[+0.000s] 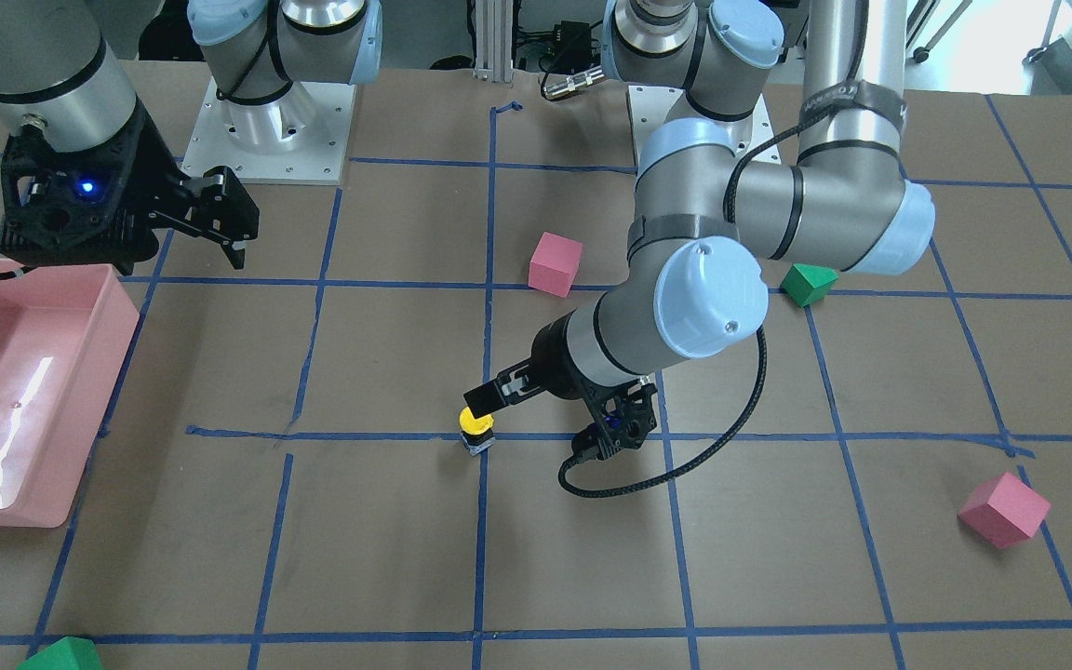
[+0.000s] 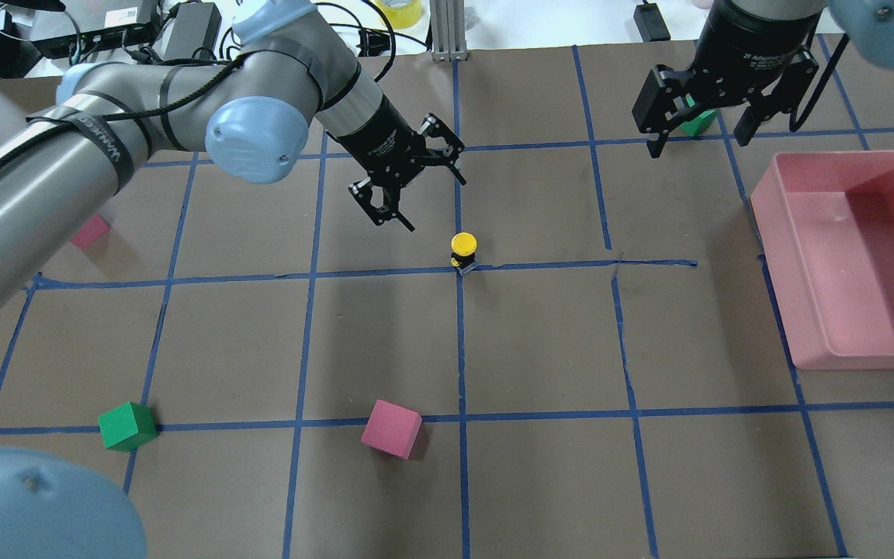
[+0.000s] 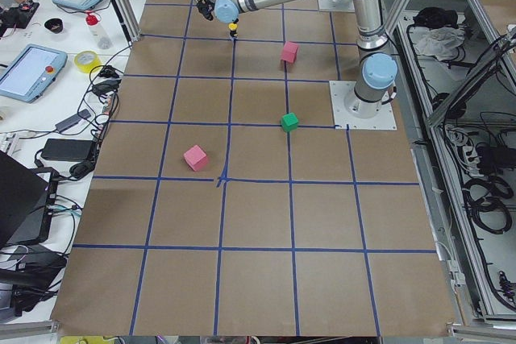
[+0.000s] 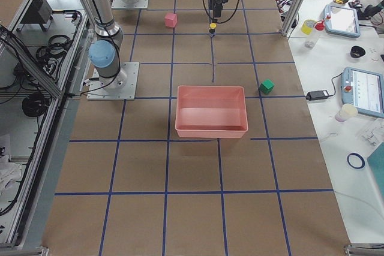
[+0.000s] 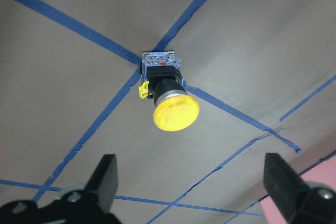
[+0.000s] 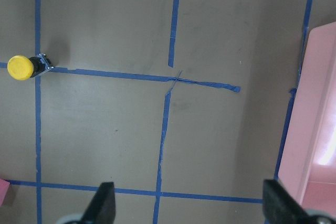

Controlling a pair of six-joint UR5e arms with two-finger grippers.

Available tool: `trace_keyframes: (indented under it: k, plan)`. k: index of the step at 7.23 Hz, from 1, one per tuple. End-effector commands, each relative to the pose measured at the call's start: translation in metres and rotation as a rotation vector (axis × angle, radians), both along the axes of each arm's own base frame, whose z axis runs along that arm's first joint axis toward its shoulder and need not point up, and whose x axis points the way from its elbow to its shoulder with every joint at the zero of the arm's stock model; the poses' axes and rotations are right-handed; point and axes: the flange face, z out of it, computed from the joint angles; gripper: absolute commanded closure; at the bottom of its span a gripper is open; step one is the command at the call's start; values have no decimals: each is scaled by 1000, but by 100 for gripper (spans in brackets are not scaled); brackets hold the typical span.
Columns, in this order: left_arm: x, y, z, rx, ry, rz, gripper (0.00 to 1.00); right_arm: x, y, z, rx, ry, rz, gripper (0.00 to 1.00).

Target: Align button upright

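Note:
The button (image 2: 463,250) stands upright on a crossing of blue tape lines, yellow cap on top, black body and grey base block below. It also shows in the front view as the button (image 1: 476,428) and in the left wrist view as the button (image 5: 168,95). My left gripper (image 2: 437,204) hangs open just up and to the left of it, not touching; its fingers (image 5: 107,178) are spread wide and hold nothing. My right gripper (image 2: 698,140) is open and empty at the far right, above the table. From the right wrist, the button (image 6: 26,67) shows at the left edge.
A pink bin (image 2: 777,256) sits at the right side. Nearer the robot lie a pink cube (image 2: 390,428) and a green cube (image 2: 127,425). Another pink cube (image 2: 90,231) is partly hidden under the left arm, and a second green cube (image 2: 699,123) lies beyond the right gripper.

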Motion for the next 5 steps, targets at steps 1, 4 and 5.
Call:
trace_keyframes:
  k: [1,4,5]
  plan:
    - [21,46,82,-169,-104,-254,1,-1,0,2,-6,1,-1,0]
    - [48,101,153,-279,-272,-498,0,-1,0,-4,0,1,0,0]
    - [55,117,174,-307,-325,-504,0,-1,0,-5,3,3,0,0]
